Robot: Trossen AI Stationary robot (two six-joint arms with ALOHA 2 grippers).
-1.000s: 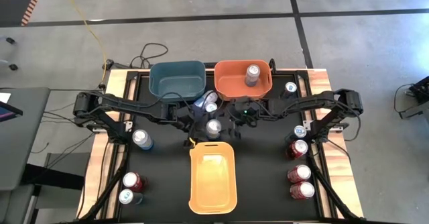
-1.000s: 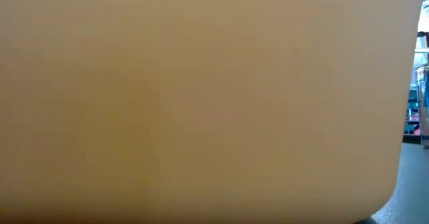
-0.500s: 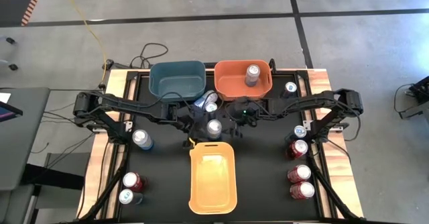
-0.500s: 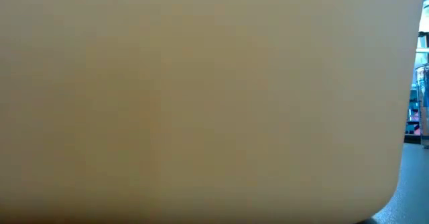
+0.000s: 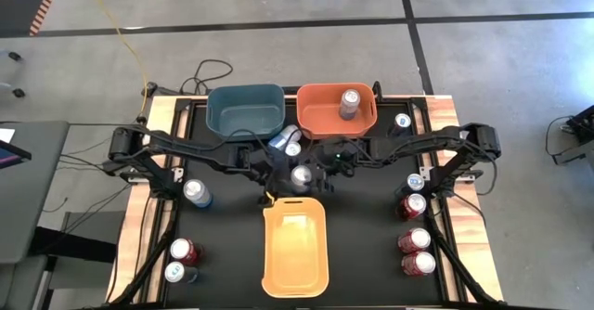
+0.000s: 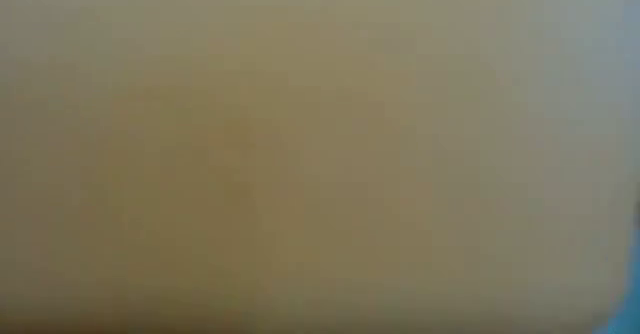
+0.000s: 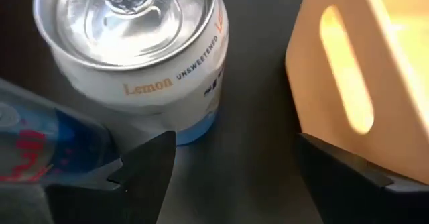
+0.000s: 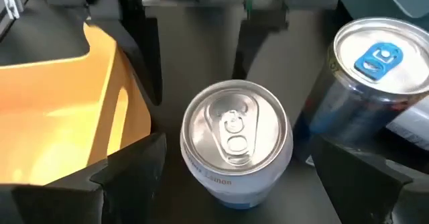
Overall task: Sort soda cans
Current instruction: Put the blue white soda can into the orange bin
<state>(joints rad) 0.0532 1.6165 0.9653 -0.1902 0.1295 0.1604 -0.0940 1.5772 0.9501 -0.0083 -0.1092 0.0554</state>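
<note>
Sitting at table centre: yellow bin (image 5: pixel 295 247), blue bin (image 5: pixel 245 109) and orange bin (image 5: pixel 336 110), the orange one already holding a silver can (image 5: pixel 349 103). Meeting between them, both arms. Standing upright just beside the yellow bin's end wall: lemon can (image 8: pixel 234 140), white and pale blue, with a blue-tabbed can (image 8: pixel 375 70) close by. Flanking the lemon can, right gripper (image 8: pixel 234 177), fingers spread wide, nothing clasped. Facing it from the opposite side, left gripper (image 7: pixel 234 170), fingers apart, empty, can not yet between them. Judging the step: picking the lemon can. Calling next for one gripper yielding, the other closing squarely, clearing the neighbour.
</note>
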